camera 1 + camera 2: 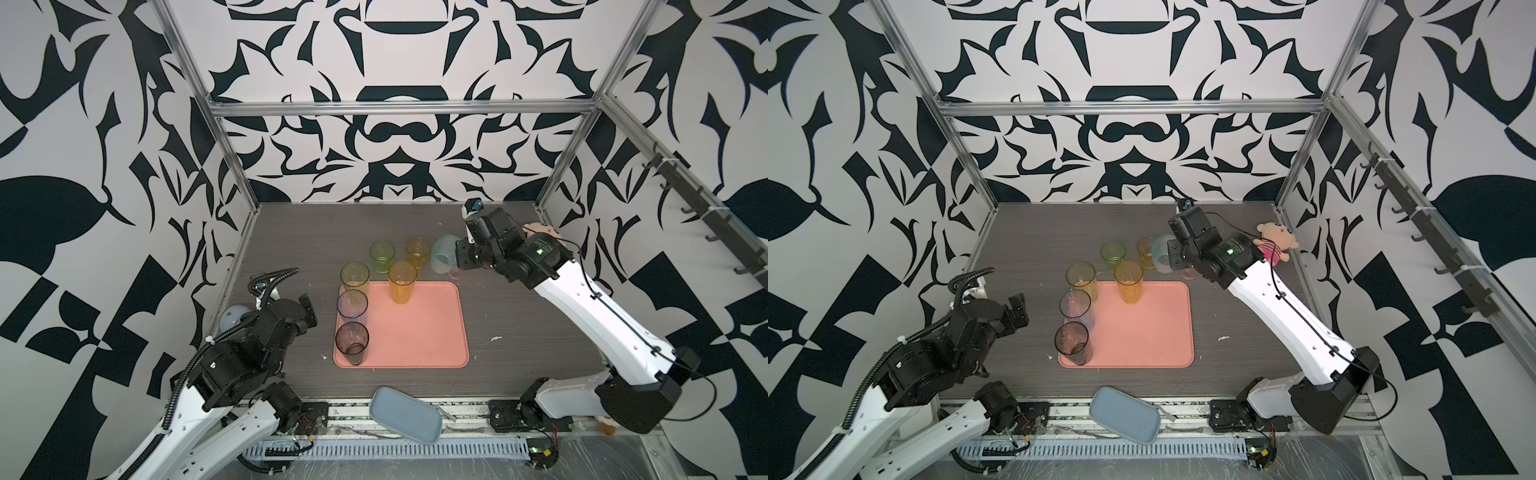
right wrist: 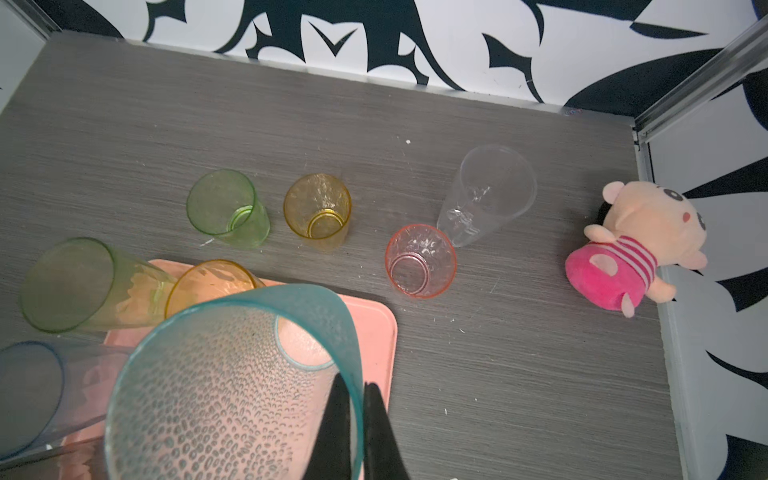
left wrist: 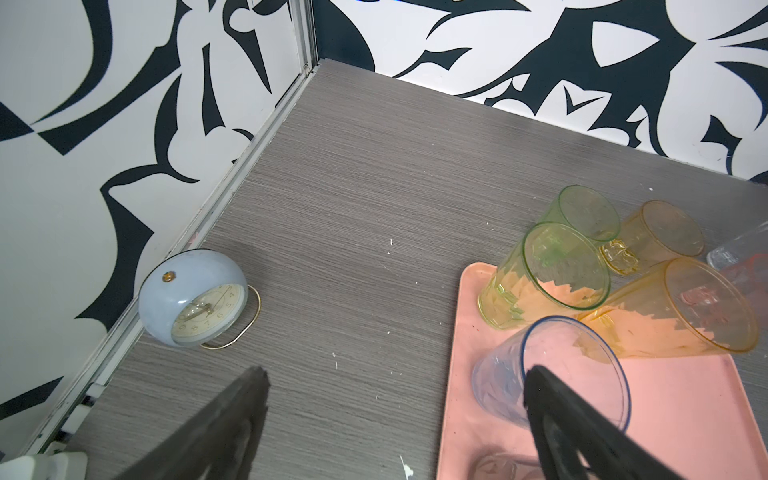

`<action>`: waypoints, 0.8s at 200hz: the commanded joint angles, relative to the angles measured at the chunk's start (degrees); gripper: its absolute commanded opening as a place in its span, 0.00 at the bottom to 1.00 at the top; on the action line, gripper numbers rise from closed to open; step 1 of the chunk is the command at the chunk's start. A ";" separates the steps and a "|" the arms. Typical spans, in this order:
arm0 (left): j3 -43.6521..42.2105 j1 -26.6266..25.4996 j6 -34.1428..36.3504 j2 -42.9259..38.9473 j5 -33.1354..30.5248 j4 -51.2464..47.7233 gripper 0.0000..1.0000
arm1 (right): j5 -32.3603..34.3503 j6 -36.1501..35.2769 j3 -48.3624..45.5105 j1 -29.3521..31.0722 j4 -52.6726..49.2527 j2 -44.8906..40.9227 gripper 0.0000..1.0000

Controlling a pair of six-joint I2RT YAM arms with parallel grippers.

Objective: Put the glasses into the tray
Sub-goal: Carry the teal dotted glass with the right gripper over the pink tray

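Salmon-pink and flat, the tray [image 1: 419, 332] lay in the middle of the table [image 1: 519, 324]. Four tall glasses stood on it — the yellow-green glass [image 1: 354, 277], the blue glass [image 1: 352, 306] and the grey glass [image 1: 352, 340] in a row along its left side, and the orange glass [image 1: 402, 286] at its far edge. Behind the tray, on the table, stood the short green glass [image 1: 382, 254] and the short amber glass [image 1: 417, 250]. In the right wrist view the pink glass [image 2: 419, 262] and the clear glass [image 2: 490, 191] stood also on the table, close to each other. The right claw [image 2: 355, 380] pinched the rim of the teal glass [image 2: 216, 395], one finger inside and one outside — the glass was tilted, near the far right corner of the tray. The left claw [image 3: 397, 374] was spread wide and held nothing, just left of the tray near the blue glass.
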 commanded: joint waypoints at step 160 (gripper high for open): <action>-0.79 -0.18 -0.86 0.85 -0.72 -0.89 0.99 | -12.79 0.83 -24.95 3.53 13.94 -3.73 0.00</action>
